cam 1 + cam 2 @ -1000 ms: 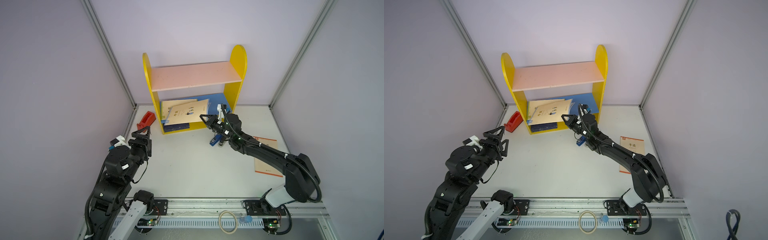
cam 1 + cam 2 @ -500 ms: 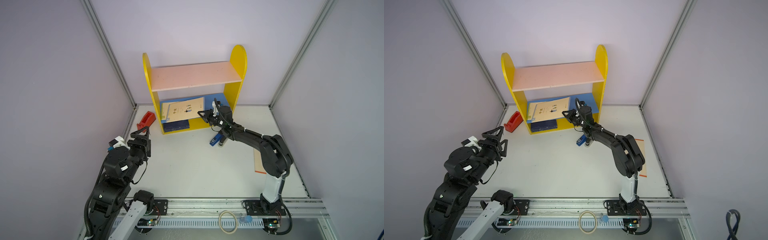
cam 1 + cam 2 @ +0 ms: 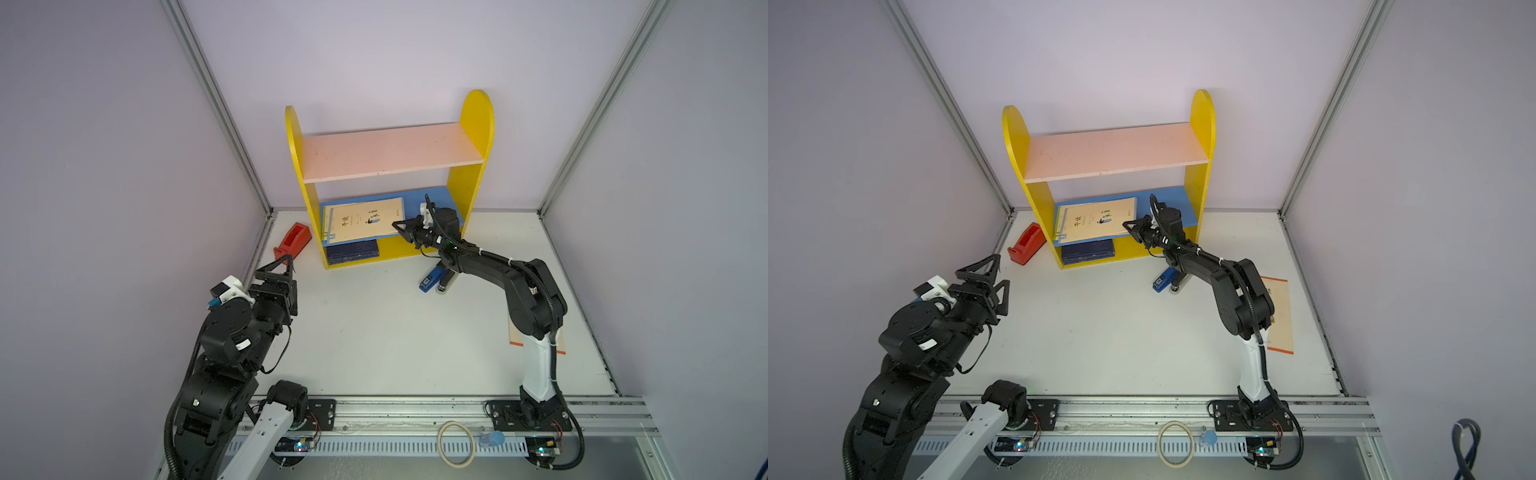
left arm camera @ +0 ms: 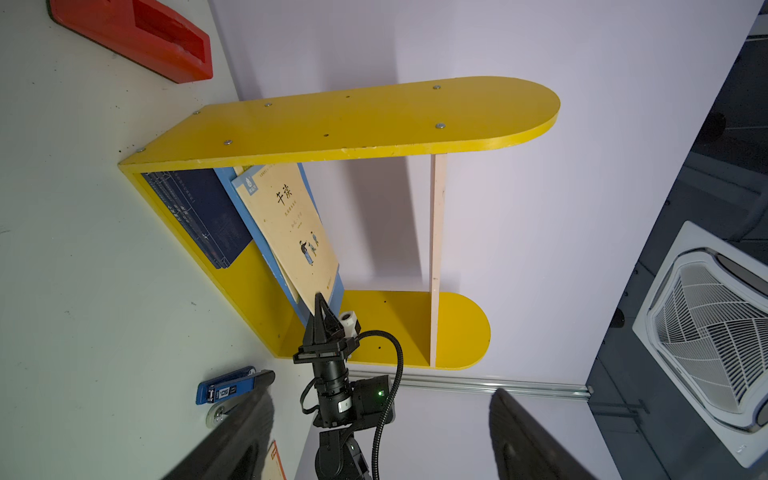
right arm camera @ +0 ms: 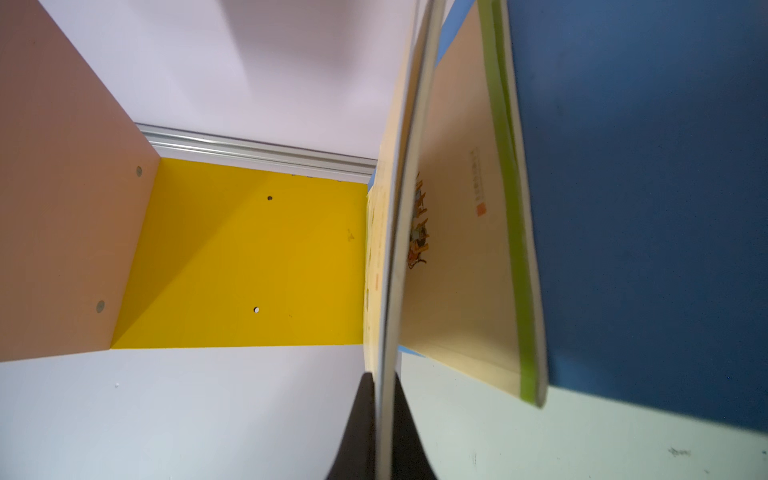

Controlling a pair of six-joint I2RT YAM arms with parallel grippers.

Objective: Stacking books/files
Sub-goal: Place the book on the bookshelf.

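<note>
One cream book (image 3: 361,220), clamped in right fingers (image 4: 322,322), sits deeper now; left fingers (image 4: 528,440) gape empty.

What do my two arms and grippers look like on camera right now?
The left arm and right arm are black, each with a white lower link. The left gripper and right gripper have black, triangular open-frame fingers. A black corrugated cable runs along the right arm, held by white ties. A green light glows near its wrist.
</note>
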